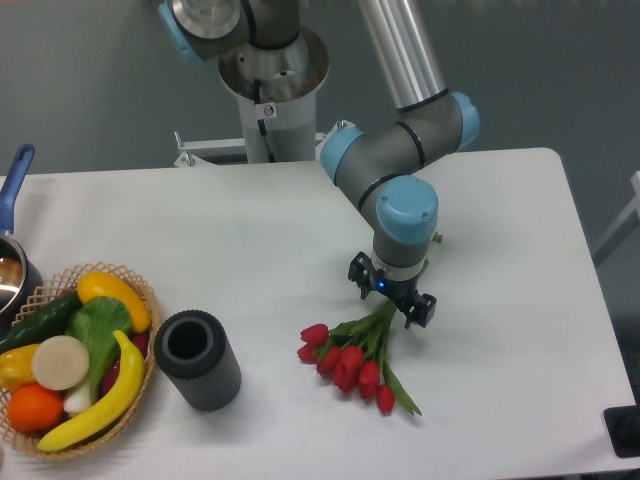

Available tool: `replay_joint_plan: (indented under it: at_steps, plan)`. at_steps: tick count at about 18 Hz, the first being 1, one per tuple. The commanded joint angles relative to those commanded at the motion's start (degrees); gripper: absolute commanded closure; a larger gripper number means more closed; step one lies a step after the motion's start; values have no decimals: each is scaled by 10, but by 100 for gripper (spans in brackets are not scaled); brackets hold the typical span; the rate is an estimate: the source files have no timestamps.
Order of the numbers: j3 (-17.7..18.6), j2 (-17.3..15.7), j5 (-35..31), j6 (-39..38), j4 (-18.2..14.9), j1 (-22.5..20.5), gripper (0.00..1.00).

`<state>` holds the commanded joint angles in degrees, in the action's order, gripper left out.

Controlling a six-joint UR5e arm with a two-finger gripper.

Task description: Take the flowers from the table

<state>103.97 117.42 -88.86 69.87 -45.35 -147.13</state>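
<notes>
The flowers (352,358) are a small bunch of red tulip buds with green stems, lying on the white table (250,230) right of centre, buds pointing toward the front left. My gripper (392,295) points straight down over the middle of the stems. Its two black finger links stand wide apart on either side of the stems, so it looks open. The fingertips are hidden under the wrist, and I cannot tell whether they touch the stems.
A black cylinder (197,358) lies left of the flowers. A wicker basket (140,290) of produce stands at the front left edge. A pot with a blue handle (12,185) stands at the far left. The arm's base (270,90) rises behind the table.
</notes>
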Motion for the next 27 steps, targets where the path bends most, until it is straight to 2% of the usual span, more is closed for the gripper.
replay_joint_plan:
  at_steps: [2, 3, 6, 8, 13, 16, 17, 20, 21, 24, 27]
  plan:
    - [0, -2, 0, 0, 0, 0, 97]
    - [1, -3, 0, -1, -1, 0, 100]
    - [1, -12, 4, -4, -5, -3, 100]
    - [-1, -24, 5, -8, -23, -5, 100]
    - [-11, -60, 4, -30, -36, -9, 100]
    - [-40, -62, 1, -32, -51, -10, 100]
    - [-55, -62, 0, -36, -66, -10, 100]
    - [-149, -53, 2, -48, -203, -18, 100]
    - [-161, -51, 2, -45, -220, -20, 100]
    - [-180, -48, 2, -32, -231, -20, 100]
    - [-193, -49, 2, -22, -257, -20, 100]
